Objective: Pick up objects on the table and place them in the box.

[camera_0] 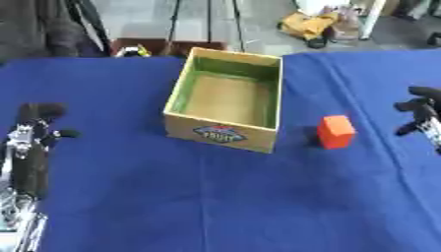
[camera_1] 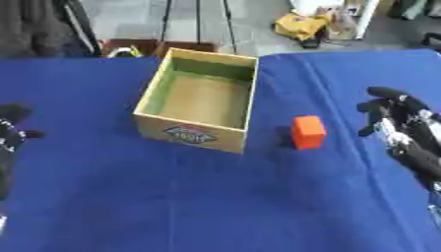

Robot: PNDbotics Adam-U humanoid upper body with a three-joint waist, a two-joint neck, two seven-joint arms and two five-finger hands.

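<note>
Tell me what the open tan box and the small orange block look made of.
Open tan box: likely cardboard, matte, thin straight walls, printed label on its front. Small orange block: unclear, perhaps foam or painted wood; flat even colour, sharp edges, no shine.

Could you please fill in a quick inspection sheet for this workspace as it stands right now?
Surface: table under a blue cloth, lightly creased.
Job's things: open cardboard box near the table's middle, nothing seen inside; orange block standing on the cloth to the box's right, apart from it.
Clutter: nothing seen on the cloth besides these.
Hands: left hand at the left edge, holding nothing; right hand at the right edge, to the right of the block and not touching it. Finger posture unclear on both.
Cables: nothing seen on the table.
Surroundings: grey floor beyond the far edge with yellow items, dark stand legs and a dark garment at far left.
</note>
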